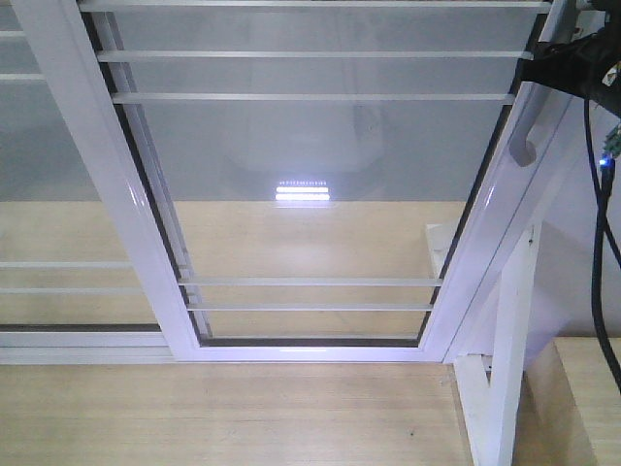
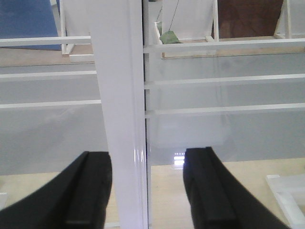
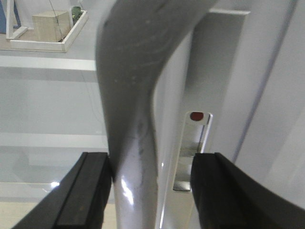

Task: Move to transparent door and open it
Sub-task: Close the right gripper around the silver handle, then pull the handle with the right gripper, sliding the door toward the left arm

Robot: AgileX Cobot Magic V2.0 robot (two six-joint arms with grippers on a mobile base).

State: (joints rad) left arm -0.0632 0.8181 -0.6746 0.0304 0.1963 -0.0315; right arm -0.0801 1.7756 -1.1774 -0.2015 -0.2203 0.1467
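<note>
The transparent door (image 1: 320,175) fills the front view, with its curved handle (image 3: 128,95) on its right edge. The right hand (image 3: 152,191) has its 2 fingers apart around that handle, one finger touching it. The left hand (image 2: 147,188) is also spread apart, empty, in front of a white upright frame bar (image 2: 119,95).

L claw (image 2: 147,162) & R claw (image 3: 152,162): matte blk wedge fingers (image 2: 90,191); blk cables (image 1: 594,291).
</note>
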